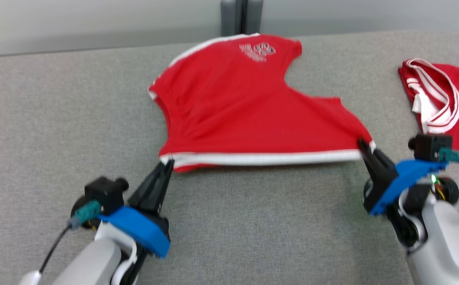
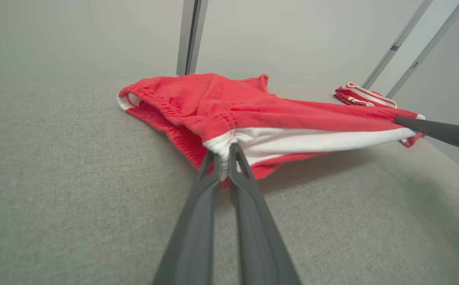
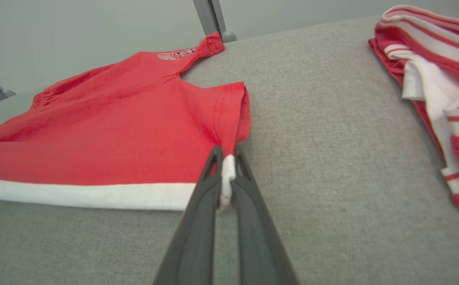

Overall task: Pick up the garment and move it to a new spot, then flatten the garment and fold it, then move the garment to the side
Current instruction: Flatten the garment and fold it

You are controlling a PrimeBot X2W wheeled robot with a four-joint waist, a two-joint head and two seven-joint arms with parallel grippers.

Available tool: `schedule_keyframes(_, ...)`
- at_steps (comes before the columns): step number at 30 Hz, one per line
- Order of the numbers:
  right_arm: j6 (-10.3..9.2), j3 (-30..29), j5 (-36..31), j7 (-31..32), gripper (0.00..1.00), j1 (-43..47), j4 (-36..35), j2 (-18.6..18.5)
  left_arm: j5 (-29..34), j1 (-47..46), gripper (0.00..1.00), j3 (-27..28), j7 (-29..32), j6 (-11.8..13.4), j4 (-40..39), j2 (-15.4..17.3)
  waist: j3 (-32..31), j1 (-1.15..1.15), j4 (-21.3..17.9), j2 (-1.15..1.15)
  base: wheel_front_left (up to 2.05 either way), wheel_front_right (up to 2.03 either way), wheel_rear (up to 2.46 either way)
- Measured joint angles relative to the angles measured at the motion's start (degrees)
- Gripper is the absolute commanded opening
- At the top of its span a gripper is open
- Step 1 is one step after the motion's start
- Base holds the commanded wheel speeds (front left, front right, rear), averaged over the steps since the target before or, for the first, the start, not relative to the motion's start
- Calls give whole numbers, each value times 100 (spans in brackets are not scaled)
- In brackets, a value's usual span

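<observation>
Your left gripper [image 1: 167, 163], at 7 o'clock, and right gripper [image 1: 366, 148], at 4, each clamp the red garment [image 1: 245, 107] by its hem, stretching it taut, apparently for flattening.

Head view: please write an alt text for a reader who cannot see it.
The left pincer and right pincer each grip one corner of the white-banded near edge of a red garment, holding it spread on a grey fabric surface. A second red and white garment lies crumpled at the right.
</observation>
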Motion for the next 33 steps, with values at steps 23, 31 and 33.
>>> schedule_keyframes(23, 0, -1356, -1359, 3897, 0, 3917, -5356, 664, -93, 2474, 0, -617, 1506, 1225, -3221, 1329, -559, 2, 114, -1, 0, 0, 0)
schedule_keyframes(31, -1, -985, -1360, 4262, 0, 2435, -4720, 257, -333, 1668, 0, -450, 1720, 980, -3106, 1032, -514, 2, 165, 0, 0, 0, 0)
schedule_keyframes(33, -1, -911, -1266, 4391, 0, 1967, -4375, 82, -392, 1433, 0, -379, 1741, 914, -2993, 925, -468, 2, 202, 0, 0, 0, 0)
